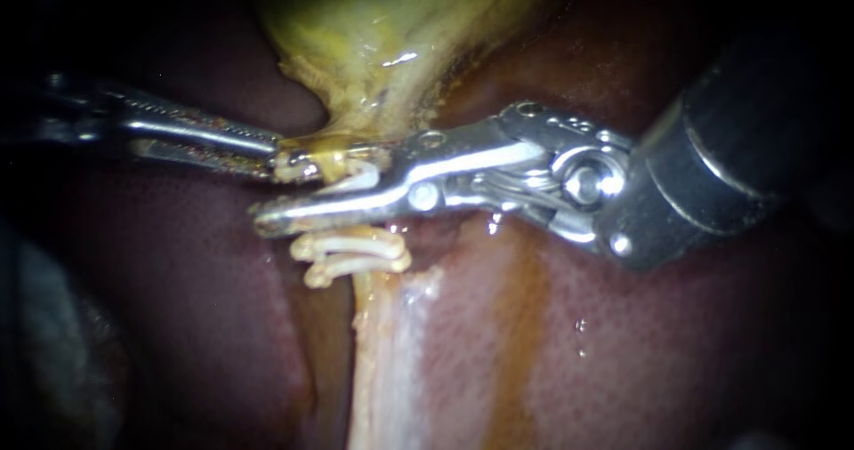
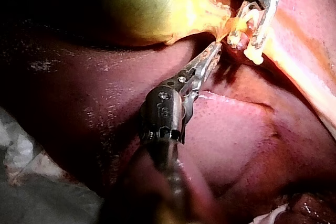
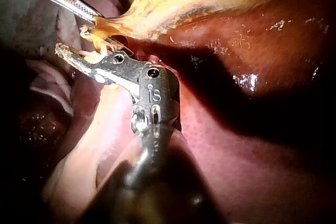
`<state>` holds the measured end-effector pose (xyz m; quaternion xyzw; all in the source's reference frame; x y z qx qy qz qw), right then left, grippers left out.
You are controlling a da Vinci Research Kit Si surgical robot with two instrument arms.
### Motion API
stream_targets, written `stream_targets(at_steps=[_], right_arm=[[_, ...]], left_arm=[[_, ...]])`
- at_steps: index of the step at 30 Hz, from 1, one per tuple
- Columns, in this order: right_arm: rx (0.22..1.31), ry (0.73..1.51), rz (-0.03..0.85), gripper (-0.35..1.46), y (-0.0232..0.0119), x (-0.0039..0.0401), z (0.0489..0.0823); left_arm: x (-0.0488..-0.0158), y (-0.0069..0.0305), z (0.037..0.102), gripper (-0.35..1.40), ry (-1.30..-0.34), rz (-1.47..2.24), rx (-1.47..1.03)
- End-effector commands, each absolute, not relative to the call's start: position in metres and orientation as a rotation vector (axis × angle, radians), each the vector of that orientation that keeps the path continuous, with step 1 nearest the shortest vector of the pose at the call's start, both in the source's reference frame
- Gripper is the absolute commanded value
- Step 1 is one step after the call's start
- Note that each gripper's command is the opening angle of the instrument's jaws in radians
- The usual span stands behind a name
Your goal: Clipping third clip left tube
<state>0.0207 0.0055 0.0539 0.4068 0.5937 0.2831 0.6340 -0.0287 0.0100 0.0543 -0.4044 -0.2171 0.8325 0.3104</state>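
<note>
Left instrument (image 1: 283,158) is clamped on the tube (image 1: 378,325) just under the gallbladder (image 1: 374,32). Right instrument (image 1: 294,192) straddles that same tube, pinching a white clip (image 1: 358,180) around it, just above two seated clips (image 1: 351,250).

liver (image 1: 667,352) as bed, gallbladder (image 1: 374,23) + pale tube (image 1: 378,370) on it
</note>
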Motion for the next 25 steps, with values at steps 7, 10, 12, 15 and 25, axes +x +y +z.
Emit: stream_targets(at_steps=[7,10,12,15,25], right_arm=[[0.962,1.340,0.676,-0.27,0.0055,0.0202,0.0540],[0.993,1.323,0.705,-0.35,0.0054,0.0198,0.0541],[1.004,1.317,0.710,-0.35,0.0054,0.0195,0.0541],[1.004,1.314,0.708,-0.35,0.0052,0.0194,0.0542],[1.004,1.314,0.705,-0.35,0.0050,0.0194,0.0543]], left_arm=[[-0.0288,0.0099,0.0544,-0.35,-0.571,2.198,-1.067],[-0.0288,0.0099,0.0544,-0.35,-0.571,2.198,-1.067],[-0.0288,0.0099,0.0544,-0.35,-0.571,2.198,-1.067],[-0.0288,0.0099,0.0544,-0.35,-0.571,2.198,-1.067],[-0.0289,0.0099,0.0544,-0.35,-0.571,2.198,-1.067]])
